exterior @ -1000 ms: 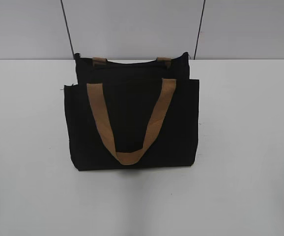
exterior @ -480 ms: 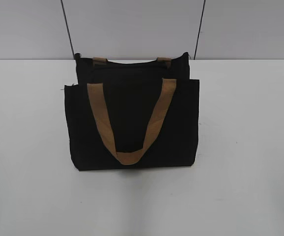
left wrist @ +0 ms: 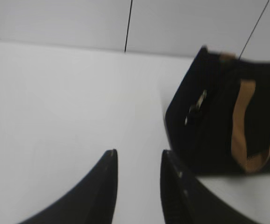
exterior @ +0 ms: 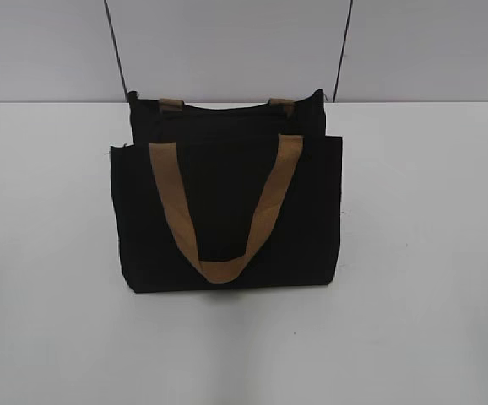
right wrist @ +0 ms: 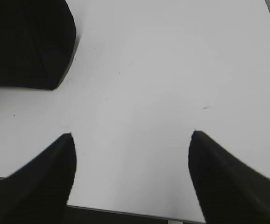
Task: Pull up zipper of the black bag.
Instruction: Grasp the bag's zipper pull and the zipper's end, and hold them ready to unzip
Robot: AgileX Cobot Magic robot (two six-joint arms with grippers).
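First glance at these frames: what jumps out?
The black bag standing mid-table, one tan handle drooping down its front. In the left wrist view a small silver zipper glints on the bag's side. Both pairs of fingers hang over the bare white table, clear of the bag.

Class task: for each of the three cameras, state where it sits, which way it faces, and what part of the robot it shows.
Exterior: slanting down at the black bag on the white table; no robot visible.
Left wrist: behind the left pincer, facing the bag's end and zipper.
Right wrist: above the right pincer, facing table, bag corner.
All share the bag.
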